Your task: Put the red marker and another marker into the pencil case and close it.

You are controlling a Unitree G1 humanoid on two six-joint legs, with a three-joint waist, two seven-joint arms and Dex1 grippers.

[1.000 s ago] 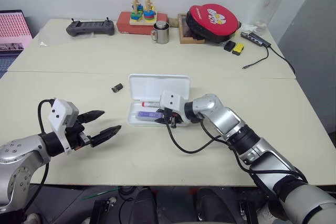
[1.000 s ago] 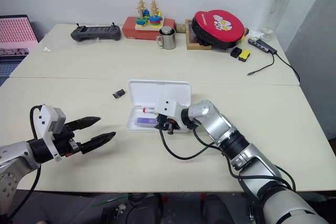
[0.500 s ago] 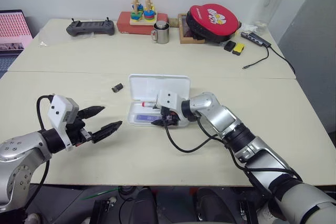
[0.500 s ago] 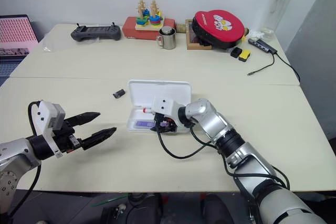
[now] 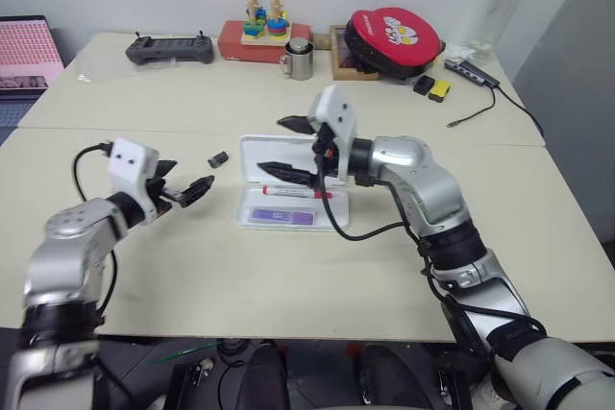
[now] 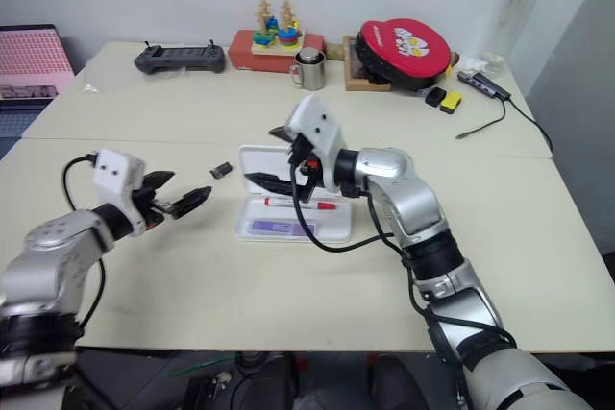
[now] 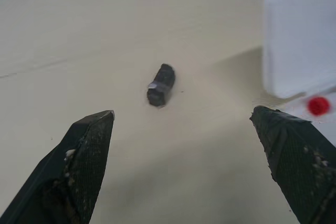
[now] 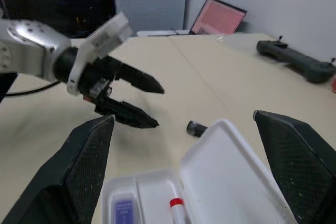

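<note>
We see the pencil case (image 5: 288, 189) lying open near the middle of the surface (image 5: 404, 266), its lid flat toward the far edge and its shallow tray toward the near edge. Both markers lie in the tray: the red marker (image 5: 296, 193) along the side nearer the lid, and the lavender-purple marker (image 5: 282, 217) parallel to it, just beside it on the near side.

Our right gripper (image 5: 286, 147) hangs in the air above the lid, pointing toward our left, its fingers (image 5: 279, 170) spread wide and holding nothing. Our left gripper (image 5: 183, 187) hovers over the surface to the left of the case, pointing toward it, fingers also wide apart and empty. A small black cap-like object (image 5: 218, 158) lies on the surface between the left gripper and the far left corner of the case; in the left wrist view it sits between the two fingertips' lines, apart from both.

Along the far edge of the surface stand a black controller (image 5: 168, 46), a wooden stacking toy (image 5: 262, 24), a metal mug (image 5: 299, 59) and a red round case (image 5: 392, 37).
</note>
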